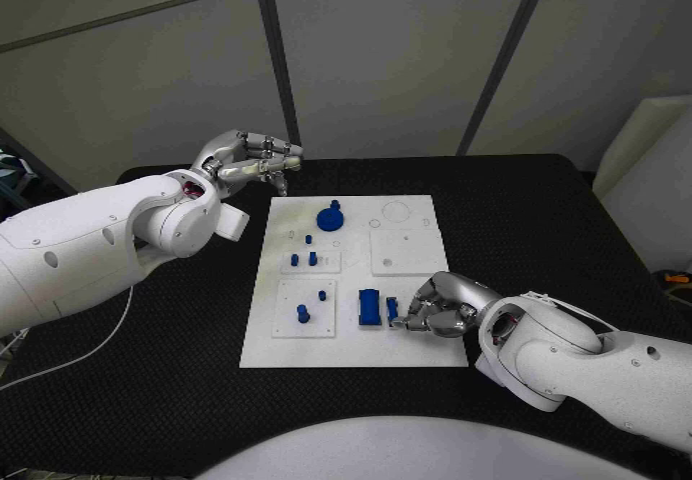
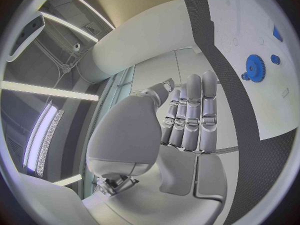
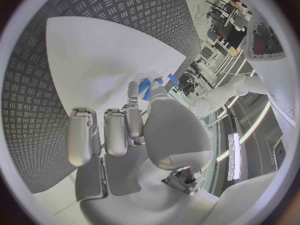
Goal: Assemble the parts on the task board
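Black table [image 1: 548,215] seen from above, white task board [image 1: 353,345] at its middle. At left, left hand [image 1: 254,161] raised beyond the board's far left corner, fingers straight and side by side in the left wrist view [image 2: 187,120], holding nothing. On the board, far end: round blue gear part [image 1: 330,216] with a smaller blue piece just beside it. Nearer, small upright blue pegs [image 1: 303,260] standing in an oblong inset, and more blue pegs [image 1: 309,305] in the inset at the near left. Right of these, a blue block [image 1: 369,306] lying on the board. At right, right hand [image 1: 437,308] raised over the board's near right part, fingers curled, apparently pinching a small blue part [image 1: 392,309] just beside the block; grip partly hidden, so hard to confirm. Blue pieces glimpsed past the fingertips [image 3: 133,90] in the right wrist view.
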Available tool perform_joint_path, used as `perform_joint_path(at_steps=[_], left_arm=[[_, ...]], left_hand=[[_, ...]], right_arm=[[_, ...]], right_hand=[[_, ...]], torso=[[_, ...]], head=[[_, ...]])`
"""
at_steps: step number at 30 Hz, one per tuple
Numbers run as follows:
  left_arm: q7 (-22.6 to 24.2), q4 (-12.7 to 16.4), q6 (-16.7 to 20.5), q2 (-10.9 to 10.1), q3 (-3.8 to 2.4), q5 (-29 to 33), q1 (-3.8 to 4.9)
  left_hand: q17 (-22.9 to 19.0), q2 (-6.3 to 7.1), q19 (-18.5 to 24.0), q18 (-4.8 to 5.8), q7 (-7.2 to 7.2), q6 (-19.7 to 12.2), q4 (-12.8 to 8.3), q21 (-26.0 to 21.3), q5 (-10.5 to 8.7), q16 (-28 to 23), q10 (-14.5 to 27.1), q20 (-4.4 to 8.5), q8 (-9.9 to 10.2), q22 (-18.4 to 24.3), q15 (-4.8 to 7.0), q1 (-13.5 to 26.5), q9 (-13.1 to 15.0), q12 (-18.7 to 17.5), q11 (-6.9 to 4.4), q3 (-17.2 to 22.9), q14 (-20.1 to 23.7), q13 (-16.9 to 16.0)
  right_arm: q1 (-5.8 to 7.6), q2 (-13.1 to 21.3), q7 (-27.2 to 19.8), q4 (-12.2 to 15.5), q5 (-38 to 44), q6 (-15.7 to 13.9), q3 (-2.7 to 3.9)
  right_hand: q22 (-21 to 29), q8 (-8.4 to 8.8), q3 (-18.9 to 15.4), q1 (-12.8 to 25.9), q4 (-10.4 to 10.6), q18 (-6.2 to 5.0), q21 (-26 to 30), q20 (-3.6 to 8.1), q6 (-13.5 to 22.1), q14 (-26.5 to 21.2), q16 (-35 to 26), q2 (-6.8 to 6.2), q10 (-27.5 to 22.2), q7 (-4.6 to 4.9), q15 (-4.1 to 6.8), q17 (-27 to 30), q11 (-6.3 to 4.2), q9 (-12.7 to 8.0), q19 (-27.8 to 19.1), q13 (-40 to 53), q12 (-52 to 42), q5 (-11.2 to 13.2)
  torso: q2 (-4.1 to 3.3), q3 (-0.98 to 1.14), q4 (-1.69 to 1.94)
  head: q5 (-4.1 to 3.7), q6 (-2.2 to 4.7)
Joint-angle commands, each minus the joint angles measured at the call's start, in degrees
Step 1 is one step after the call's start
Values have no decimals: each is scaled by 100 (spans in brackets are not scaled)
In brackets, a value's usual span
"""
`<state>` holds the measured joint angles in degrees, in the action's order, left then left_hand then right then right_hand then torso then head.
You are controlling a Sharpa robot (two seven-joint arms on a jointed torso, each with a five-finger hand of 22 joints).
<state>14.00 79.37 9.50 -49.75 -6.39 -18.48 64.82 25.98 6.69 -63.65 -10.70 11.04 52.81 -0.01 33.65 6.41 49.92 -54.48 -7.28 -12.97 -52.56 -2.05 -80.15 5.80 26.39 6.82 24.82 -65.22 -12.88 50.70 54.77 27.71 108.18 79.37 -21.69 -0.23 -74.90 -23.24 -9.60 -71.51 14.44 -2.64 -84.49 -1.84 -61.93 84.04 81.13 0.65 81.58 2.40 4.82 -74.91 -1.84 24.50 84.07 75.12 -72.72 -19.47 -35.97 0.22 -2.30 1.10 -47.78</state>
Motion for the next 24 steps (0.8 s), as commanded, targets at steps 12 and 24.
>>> perform_joint_path(at_steps=[12,24], left_arm=[[10,13,-50,-20,1,12,7],[3,18,-49,-23,1,12,8]], left_hand=[[-5,-58,34,23,11,-37,3,-35,26,-30,33,-14,-30,8,4,-13,-6,35,-1,23,32,5],[-5,-58,34,23,11,-37,3,-35,26,-30,33,-14,-30,8,4,-13,-6,35,-1,23,32,5]], right_arm=[[8,-150,93,-224,2,74,0],[9,-262,113,-339,3,188,2]], right_hand=[[-994,-36,-14,-26,38,93,-22,25,16,361,12,127,24,-14,25,-266,13,11,125,113,-1,2],[-991,-36,1,-293,-100,92,-16,36,29,360,6,125,28,-35,39,-259,-6,21,121,126,-8,21]], torso=[[-6,-2,0],[4,-1,2]], head=[[29,-23],[31,-36]])
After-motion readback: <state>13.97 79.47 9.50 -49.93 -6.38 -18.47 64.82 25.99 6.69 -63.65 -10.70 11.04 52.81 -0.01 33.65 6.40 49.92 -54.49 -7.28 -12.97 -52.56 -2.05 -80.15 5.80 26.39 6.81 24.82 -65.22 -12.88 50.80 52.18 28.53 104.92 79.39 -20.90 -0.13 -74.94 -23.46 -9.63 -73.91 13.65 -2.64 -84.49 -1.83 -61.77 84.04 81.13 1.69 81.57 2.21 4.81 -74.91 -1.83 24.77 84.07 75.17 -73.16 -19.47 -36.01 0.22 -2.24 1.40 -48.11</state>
